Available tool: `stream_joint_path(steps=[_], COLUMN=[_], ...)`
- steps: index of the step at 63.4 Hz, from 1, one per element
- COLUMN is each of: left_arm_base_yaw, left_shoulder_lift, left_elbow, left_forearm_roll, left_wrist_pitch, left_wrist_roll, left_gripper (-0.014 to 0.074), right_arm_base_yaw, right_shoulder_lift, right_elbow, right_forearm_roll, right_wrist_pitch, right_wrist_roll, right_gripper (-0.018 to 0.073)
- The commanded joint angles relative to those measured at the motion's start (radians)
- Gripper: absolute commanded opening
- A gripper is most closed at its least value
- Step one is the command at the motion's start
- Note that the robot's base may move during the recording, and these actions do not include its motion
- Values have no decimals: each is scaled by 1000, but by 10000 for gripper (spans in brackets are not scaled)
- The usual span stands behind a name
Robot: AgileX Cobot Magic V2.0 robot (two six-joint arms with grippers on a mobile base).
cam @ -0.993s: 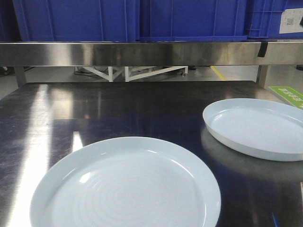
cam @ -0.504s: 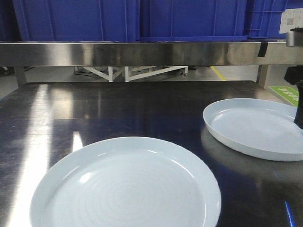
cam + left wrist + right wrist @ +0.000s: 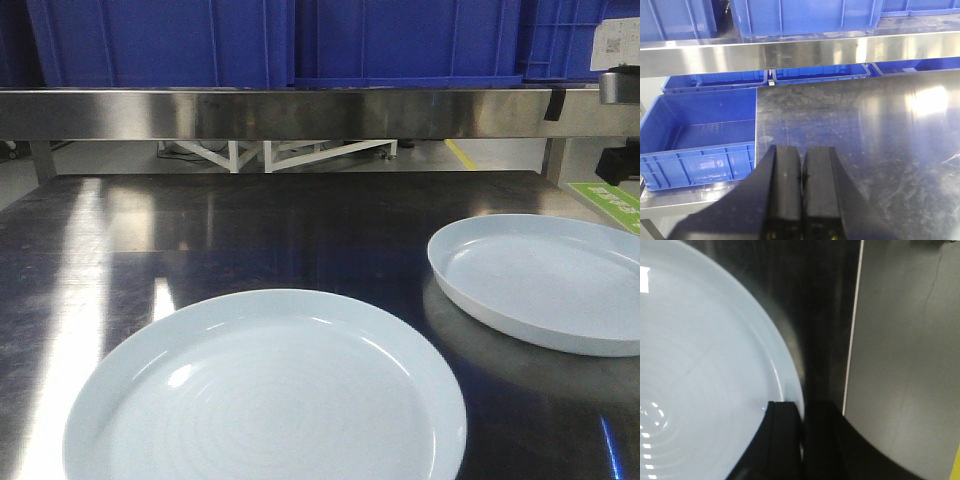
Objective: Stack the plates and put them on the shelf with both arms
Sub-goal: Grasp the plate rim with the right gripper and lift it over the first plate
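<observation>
Two pale bluish-white plates lie on the dark steel table. One plate (image 3: 270,395) is at the front left, the other plate (image 3: 545,280) at the right. In the right wrist view my right gripper (image 3: 802,407) is shut on the rim of the right plate (image 3: 700,365), one finger inside the rim and one outside. My left gripper (image 3: 802,150) is shut and holds nothing, hanging over the table's left part. The shelf (image 3: 300,112) runs across the back above the table, its steel front rail (image 3: 815,52) also showing in the left wrist view.
Blue crates (image 3: 170,40) stand on the shelf. An open blue crate (image 3: 697,135) sits lower, beside the table's left edge. The table edge (image 3: 852,340) runs close to the right of the held plate, with grey floor beyond. Part of the right arm (image 3: 622,160) shows at the far right.
The right arm came in at the right edge and closed on the right plate's rim. That plate now sits slightly lower and larger in the front view. The front plate has not moved.
</observation>
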Motion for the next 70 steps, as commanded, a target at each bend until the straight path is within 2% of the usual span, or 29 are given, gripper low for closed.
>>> stream_joint_path(steps=[1, 14, 21, 30, 42, 49, 58, 70], left_arm_base_yaw=[3, 3, 3, 3, 3, 3, 3, 3], left_shoulder_lift=[3, 3, 3, 3, 3, 3, 3, 3], left_elbow=[-27, -27, -27, -27, -27, -27, -27, -27], left_forearm_roll=[-12, -12, -12, -12, -12, -12, -12, -12], left_wrist_pitch=[-87, -87, -87, -87, -87, -87, -87, -87], left_wrist_roll=[-6, -6, -6, -6, -6, -6, -6, -6], left_gripper=[84, 84, 84, 84, 84, 84, 84, 84], right_arm_base_yaw=[0, 0, 26, 124, 328, 443, 522, 558], right_shoulder_lift=[-51, -168, -247, -342, -385, -368, -332, -265], right_elbow=[-38, -92, -145, -208, -223, -203, -153, -74], right_forearm_roll=[-13, -4, 13, 65, 222, 243, 243, 256], right_wrist_pitch=[0, 9, 59, 117, 148, 157, 145, 91], right_wrist_roll=[-10, -10, -10, -16, -25, -29, -29, -29], right_gripper=[57, 57, 57, 57, 57, 57, 57, 57])
